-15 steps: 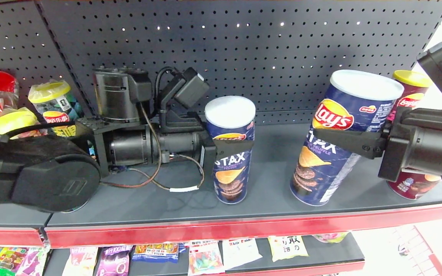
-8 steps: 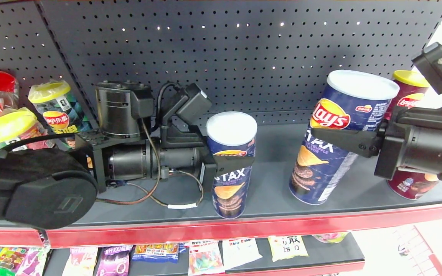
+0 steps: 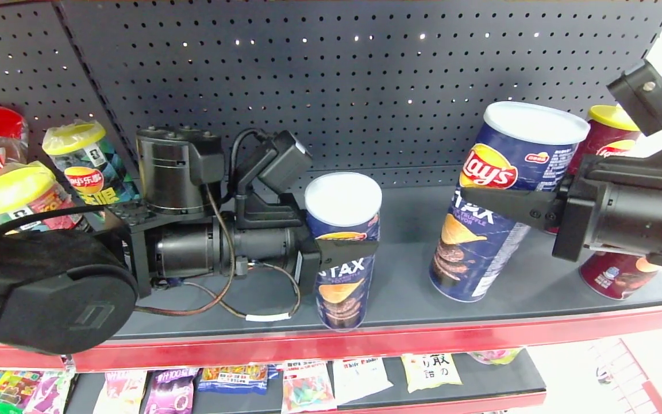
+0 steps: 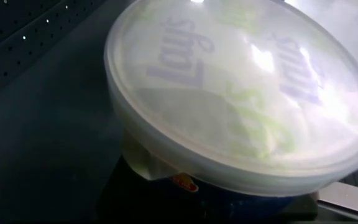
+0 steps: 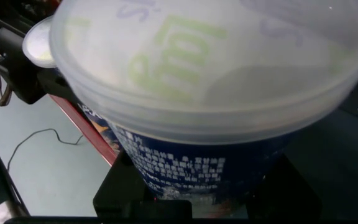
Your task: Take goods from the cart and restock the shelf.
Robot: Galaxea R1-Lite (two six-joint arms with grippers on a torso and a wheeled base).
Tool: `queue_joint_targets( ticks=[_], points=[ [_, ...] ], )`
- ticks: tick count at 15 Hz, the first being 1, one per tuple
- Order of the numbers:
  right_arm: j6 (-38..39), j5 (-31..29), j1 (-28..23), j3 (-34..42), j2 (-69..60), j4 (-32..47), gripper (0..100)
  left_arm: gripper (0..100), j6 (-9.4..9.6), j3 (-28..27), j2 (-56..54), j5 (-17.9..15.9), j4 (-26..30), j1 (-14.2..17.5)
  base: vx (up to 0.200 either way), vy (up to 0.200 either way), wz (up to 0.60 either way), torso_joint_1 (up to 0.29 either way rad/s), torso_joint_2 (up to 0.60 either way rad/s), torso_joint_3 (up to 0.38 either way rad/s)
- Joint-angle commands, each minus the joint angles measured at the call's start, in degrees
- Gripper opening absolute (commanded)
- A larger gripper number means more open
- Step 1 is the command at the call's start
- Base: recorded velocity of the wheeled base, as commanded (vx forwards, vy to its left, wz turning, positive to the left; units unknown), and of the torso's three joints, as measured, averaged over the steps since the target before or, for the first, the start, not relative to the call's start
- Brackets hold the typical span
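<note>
A dark grey shelf [image 3: 405, 241] with a red front lip runs across the head view, backed by a perforated panel [image 3: 365, 86]. At its far left we see yellow-lidded chip cans [image 3: 78, 155], partly cut off by the left arm. The left gripper [image 3: 342, 250] pinches a blue chip can [image 3: 343, 287] at mid-height; the can stands upright near the shelf's front edge. In the left wrist view its translucent lid [image 4: 241, 93] hides the fingers. Further right, the right gripper [image 3: 489, 195] clamps a second blue chip can [image 3: 480, 259], tilted with its lid [image 5: 210, 62] leaning right. We cannot tell whether either can's base touches the board. Behind the right gripper stands a red can with a yellow lid [image 3: 615, 129], its middle hidden. On the lower shelf lie snack packets [image 3: 308, 382], cut off at the view's bottom.
</note>
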Motion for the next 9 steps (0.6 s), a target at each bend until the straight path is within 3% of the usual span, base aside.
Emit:
queue_joint_targets(
  ticks=[1,9],
  points=[
    [-0.02,-0.08,-0.01,-0.17,0.26,-0.01,0,0,-0.03,0.44,-0.52,-0.10,0.15,0.01,0.000,0.000,0.00,0.000,0.00,0.000],
    [-0.02,-0.08,0.08,-0.17,0.53,-0.01,0,0,-0.03,2.55,-0.52,-0.01,0.15,0.01,0.000,0.000,0.00,0.000,0.00,0.000]
  ],
)
